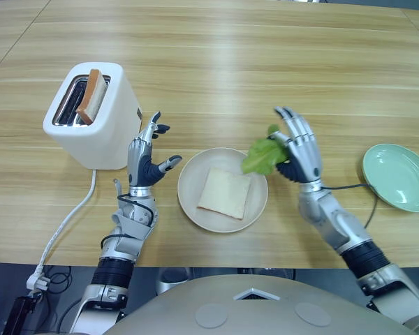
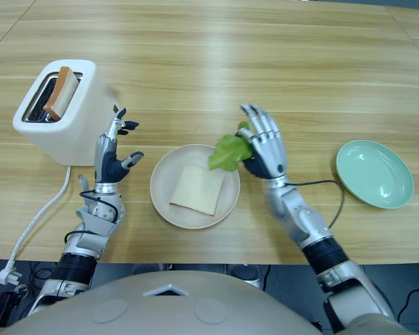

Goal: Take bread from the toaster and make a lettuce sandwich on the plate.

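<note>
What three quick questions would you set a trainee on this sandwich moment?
1. True or false: the right hand holds the lettuce.
2. What lies on the beige plate? A) one bread slice B) two stacked slices C) nothing
3. Fill in: the second slice stands in the ___.
Key: 1 true; 2 A; 3 toaster.
</note>
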Robot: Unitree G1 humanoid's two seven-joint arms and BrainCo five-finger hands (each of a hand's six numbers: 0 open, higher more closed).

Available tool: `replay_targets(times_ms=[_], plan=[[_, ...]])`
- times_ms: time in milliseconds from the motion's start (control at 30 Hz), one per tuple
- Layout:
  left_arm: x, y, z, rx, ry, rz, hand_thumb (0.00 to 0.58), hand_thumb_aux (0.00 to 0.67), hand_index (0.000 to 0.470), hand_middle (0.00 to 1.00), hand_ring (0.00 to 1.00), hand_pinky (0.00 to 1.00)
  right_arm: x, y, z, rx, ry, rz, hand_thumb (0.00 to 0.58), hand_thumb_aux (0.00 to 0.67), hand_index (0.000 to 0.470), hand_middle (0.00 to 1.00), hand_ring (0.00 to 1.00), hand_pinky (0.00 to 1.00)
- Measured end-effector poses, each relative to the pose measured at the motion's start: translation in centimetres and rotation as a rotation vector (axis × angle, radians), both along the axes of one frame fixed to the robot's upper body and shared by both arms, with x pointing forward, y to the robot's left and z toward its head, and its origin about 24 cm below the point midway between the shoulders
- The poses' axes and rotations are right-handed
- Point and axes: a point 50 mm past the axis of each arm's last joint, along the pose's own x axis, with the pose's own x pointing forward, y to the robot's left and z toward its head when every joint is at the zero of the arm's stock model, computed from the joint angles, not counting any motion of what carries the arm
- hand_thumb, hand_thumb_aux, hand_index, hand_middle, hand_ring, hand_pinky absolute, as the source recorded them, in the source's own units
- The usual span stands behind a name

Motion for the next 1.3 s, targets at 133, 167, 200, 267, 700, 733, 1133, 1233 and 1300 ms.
replay_targets(times_ms=[133, 167, 200, 267, 700, 733, 1133, 1233, 1300], plan=[[0.4, 0.6, 0.6, 0.006, -0.034, 0.025, 0.0, 0.0, 0.0, 0.33, 0.33, 0.33, -1.0, 2.6, -2.1, 0.009, 0.091, 0.104, 0.58, 0.67, 0.46, 0.0, 0.0, 0.0], [0.6, 0.7, 0.8, 0.005, -0.043, 0.031, 0.0, 0.0, 0.0, 0.34, 0.34, 0.34, -1.3, 3.1, -2.8, 0.006, 0.118, 0.123, 0.58, 0.67, 0.46, 0.0, 0.0, 0.0], [0.7, 0.7, 0.9, 0.006, -0.05, 0.034, 0.0, 0.0, 0.0, 0.33, 0.33, 0.33, -1.5, 3.6, -3.5, 0.001, 0.143, 0.138, 0.58, 0.67, 0.46, 0.0, 0.0, 0.0], [0.9, 0.7, 1.0, 0.004, -0.057, 0.033, 0.0, 0.0, 0.0, 0.34, 0.34, 0.34, -1.7, 4.3, -4.7, -0.017, 0.176, 0.157, 0.58, 0.67, 0.46, 0.0, 0.0, 0.0], [1.4, 2.4, 3.2, 0.068, -0.153, 0.119, 0.0, 0.0, 0.0, 0.33, 0.33, 0.33, -0.6, 2.9, -6.3, -0.191, 0.186, 0.149, 0.0, 0.0, 0.0, 0.0, 0.0, 0.0], [1.3, 2.7, 3.5, 0.076, -0.163, 0.138, 0.0, 0.0, 0.0, 0.32, 0.32, 0.32, -0.5, 2.8, -6.1, -0.195, 0.18, 0.148, 0.0, 0.0, 0.0, 0.0, 0.0, 0.0], [1.5, 8.1, 6.1, 0.248, -0.174, 0.413, 0.0, 0.0, 0.0, 0.25, 0.25, 0.25, -1.8, 1.0, -4.6, -0.301, 0.179, 0.128, 0.0, 0.0, 0.0, 0.0, 0.0, 0.0], [1.9, 9.5, 6.9, 0.291, -0.164, 0.486, 0.0, 0.0, 0.0, 0.21, 0.21, 0.21, -1.5, 0.3, -4.0, -0.336, 0.166, 0.108, 0.0, 0.0, 0.0, 0.0, 0.0, 0.0], [2.4, 10.2, 7.2, 0.319, -0.139, 0.521, 0.0, 0.0, 0.0, 0.1, 0.1, 0.1, -1.6, 0.3, -3.7, -0.342, 0.16, 0.101, 0.0, 0.0, 0.0, 0.0, 0.0, 0.0]])
